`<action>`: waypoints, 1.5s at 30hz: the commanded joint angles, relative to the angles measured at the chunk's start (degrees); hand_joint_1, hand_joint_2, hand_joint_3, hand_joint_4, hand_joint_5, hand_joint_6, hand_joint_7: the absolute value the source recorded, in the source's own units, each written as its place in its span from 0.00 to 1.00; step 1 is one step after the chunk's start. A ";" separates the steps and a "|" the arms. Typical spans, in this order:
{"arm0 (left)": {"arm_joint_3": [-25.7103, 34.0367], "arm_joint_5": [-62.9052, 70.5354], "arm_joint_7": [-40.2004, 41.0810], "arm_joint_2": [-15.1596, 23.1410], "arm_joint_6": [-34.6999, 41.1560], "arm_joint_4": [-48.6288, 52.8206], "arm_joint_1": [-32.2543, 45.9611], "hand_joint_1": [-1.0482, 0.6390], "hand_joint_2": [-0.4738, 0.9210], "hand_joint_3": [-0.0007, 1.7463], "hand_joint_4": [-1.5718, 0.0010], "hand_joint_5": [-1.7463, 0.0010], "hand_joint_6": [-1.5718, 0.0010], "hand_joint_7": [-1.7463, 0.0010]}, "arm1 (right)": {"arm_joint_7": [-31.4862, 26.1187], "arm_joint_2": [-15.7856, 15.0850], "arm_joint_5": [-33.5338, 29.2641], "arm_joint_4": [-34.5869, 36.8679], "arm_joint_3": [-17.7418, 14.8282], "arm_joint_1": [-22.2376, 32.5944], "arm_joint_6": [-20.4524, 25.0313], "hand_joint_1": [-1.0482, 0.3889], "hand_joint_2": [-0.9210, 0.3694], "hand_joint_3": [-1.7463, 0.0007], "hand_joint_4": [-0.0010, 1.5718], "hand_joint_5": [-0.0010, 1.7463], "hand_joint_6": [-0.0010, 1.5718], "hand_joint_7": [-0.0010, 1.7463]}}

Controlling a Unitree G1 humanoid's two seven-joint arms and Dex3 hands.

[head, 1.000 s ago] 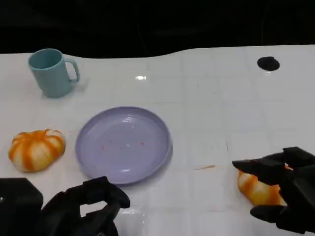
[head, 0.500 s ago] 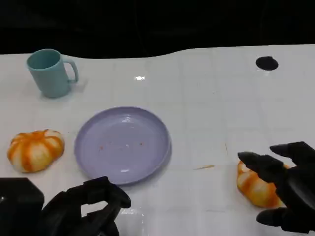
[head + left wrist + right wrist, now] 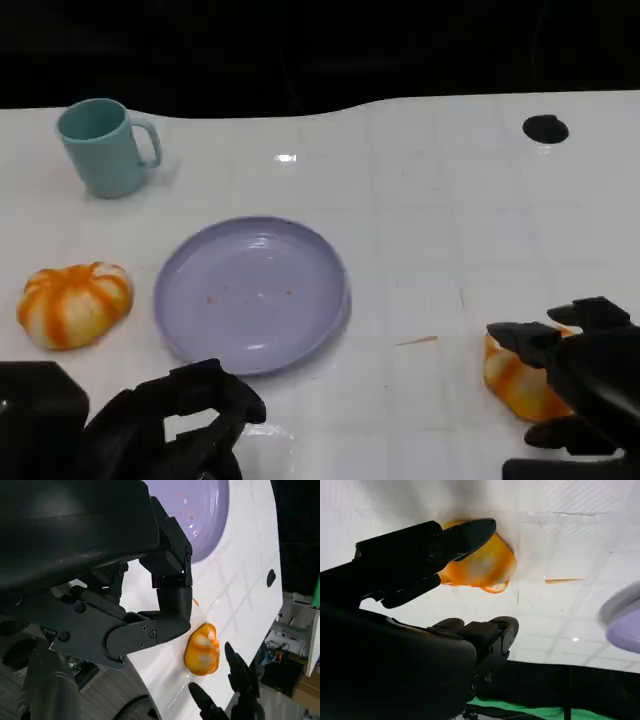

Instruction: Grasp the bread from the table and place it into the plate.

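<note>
Right hand (image 3: 575,395) spread over orange bread (image 3: 515,377) on table (image 3: 420,230), fingers apart around it, not clamped. Left hand (image 3: 165,425) curled, holding nothing, near purple plate (image 3: 250,295). Second bread (image 3: 73,303) beside plate's other side.

No legible text, label, brand, number or sign found on any surface inspected.
</note>
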 commanded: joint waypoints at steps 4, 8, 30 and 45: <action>0.29 -0.42 0.53 0.27 1.30 -1.42 -0.02 0.37 0.95 0.34 0.55 0.00 0.57 0.23 | -2.35 -1.68 -0.23 6.06 1.92 -3.38 0.62 0.31 0.03 0.99 0.09 0.21 0.24 0.00; 0.22 -0.35 0.87 0.03 1.76 -1.93 -0.03 0.37 0.95 0.34 0.55 0.00 0.56 0.23 | -2.35 -1.80 -0.78 9.13 3.43 -5.19 1.91 0.31 0.01 0.99 0.09 0.19 0.24 0.00; 0.40 -0.36 1.06 0.00 3.05 -3.84 -0.51 0.39 0.96 0.36 0.55 0.00 0.58 0.20 | -24.40 -0.73 7.36 26.68 6.16 -12.82 -3.51 0.51 0.02 1.00 0.58 0.55 0.75 0.03; 0.38 -0.24 1.09 0.01 2.98 -3.96 -0.56 0.40 0.94 0.40 0.55 0.00 0.61 0.17 | -37.83 -3.06 8.94 33.41 7.07 -16.11 -13.69 0.66 0.39 0.46 0.60 1.00 0.53 0.85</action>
